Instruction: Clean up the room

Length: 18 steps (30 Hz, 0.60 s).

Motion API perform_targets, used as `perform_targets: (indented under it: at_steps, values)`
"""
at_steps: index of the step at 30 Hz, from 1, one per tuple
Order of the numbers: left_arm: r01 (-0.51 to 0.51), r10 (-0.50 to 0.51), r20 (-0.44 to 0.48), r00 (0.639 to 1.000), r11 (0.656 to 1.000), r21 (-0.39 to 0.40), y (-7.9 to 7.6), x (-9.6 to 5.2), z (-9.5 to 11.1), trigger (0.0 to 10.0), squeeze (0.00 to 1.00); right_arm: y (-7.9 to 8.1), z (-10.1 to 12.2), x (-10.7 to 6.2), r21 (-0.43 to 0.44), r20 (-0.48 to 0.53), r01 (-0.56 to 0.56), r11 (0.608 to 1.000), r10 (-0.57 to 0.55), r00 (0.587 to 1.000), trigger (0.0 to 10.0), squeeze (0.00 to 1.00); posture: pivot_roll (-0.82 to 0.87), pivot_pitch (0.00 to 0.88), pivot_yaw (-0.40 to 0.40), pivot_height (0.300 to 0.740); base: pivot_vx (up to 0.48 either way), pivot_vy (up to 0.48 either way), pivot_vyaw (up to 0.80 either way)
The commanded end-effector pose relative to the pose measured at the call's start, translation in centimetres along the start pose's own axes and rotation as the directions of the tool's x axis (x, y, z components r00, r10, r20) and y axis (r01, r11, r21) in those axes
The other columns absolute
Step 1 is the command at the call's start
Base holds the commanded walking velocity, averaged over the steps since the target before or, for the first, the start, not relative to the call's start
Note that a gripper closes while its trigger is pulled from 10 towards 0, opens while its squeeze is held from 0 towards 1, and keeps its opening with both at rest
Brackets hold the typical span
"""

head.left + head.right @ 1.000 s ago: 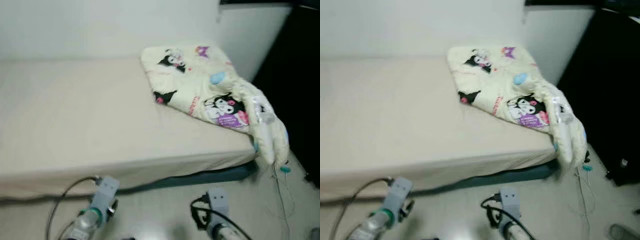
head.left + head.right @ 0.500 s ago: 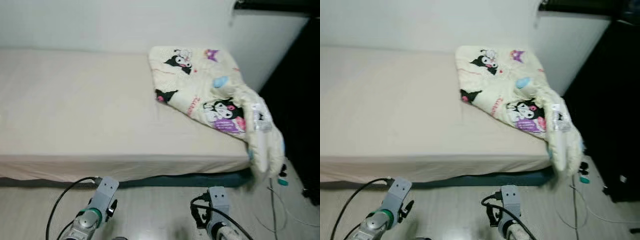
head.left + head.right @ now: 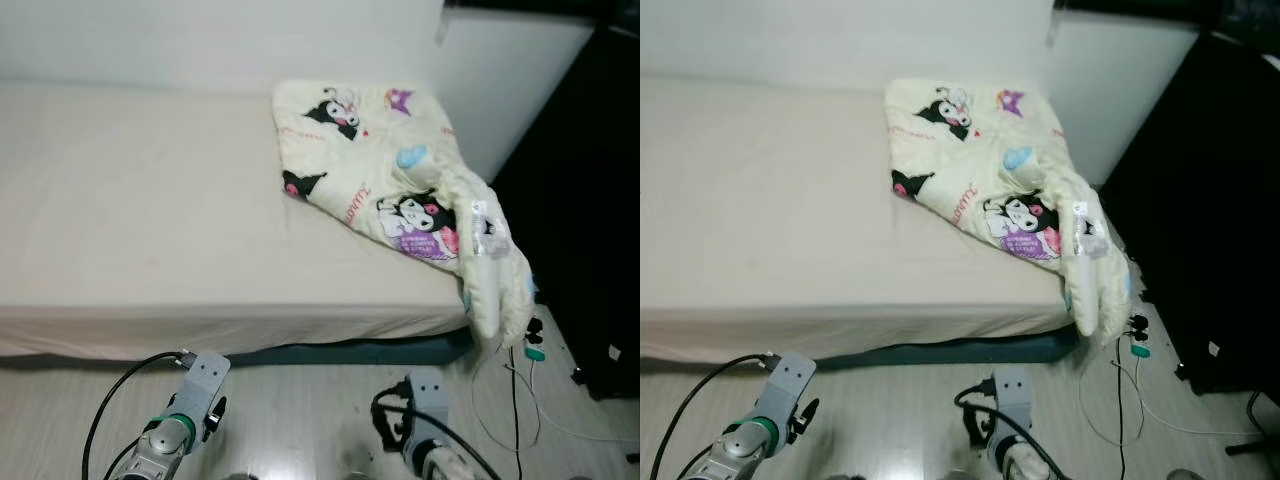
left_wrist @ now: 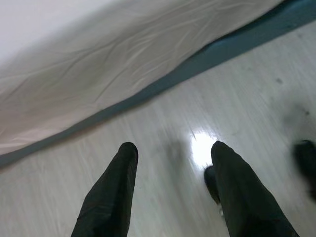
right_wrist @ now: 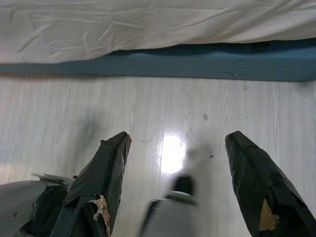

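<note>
A low bed [image 3: 150,230] with a cream sheet spans the left and centre of the head views, its dark teal base [image 3: 350,352] showing along the lower edge above the pale wood floor [image 3: 300,420]. A cream blanket [image 3: 385,180] printed with black cartoon characters lies bunched in the upper centre-right of the frame, on the bed's right end; one fold [image 3: 495,285] spills over the corner and hangs toward the floor. Just below that hanging fold, thin cables [image 3: 515,400] trail across the floor, with a small teal object [image 3: 535,352] beside them. A dark piece of furniture [image 3: 590,200] stands along the right edge.

Both arms hang low at the bottom of the frame. The left gripper [image 4: 173,192] hovers over bare floor near the bed's base, jaws spread apart and holding nothing. The right gripper [image 5: 180,187] also hangs above the floor facing the teal base, jaws wide apart and empty.
</note>
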State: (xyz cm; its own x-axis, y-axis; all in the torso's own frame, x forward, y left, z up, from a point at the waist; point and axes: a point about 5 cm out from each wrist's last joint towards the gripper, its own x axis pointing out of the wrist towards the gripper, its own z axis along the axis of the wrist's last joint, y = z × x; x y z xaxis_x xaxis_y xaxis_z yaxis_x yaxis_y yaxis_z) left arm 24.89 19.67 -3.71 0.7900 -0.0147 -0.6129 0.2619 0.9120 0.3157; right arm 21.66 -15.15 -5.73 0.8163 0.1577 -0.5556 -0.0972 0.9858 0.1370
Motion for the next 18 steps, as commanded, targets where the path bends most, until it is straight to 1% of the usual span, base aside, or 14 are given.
perform_targets:
  at_steps: [1, 18]
  values:
    - [0.028, -0.028, -0.044, 0.999, 1.000, 0.005, -0.83, -0.37, -1.33, 10.0, 0.00, -0.42, -0.62, -0.33, 0.006, -0.022, 0.014, 1.000, -0.014, 1.000, 10.0, 0.00, 0.06, 0.030, 0.017, 0.740, 0.000, -0.281, 0.00]
    - [0.029, -0.029, -0.043, 0.999, 1.000, 0.008, -0.82, -0.38, -1.33, 10.0, 0.00, -0.43, -0.70, -0.37, 0.005, -0.025, 0.013, 1.000, -0.013, 1.000, 10.0, 0.00, 0.06, 0.036, 0.019, 0.740, 0.000, -0.282, 0.00]
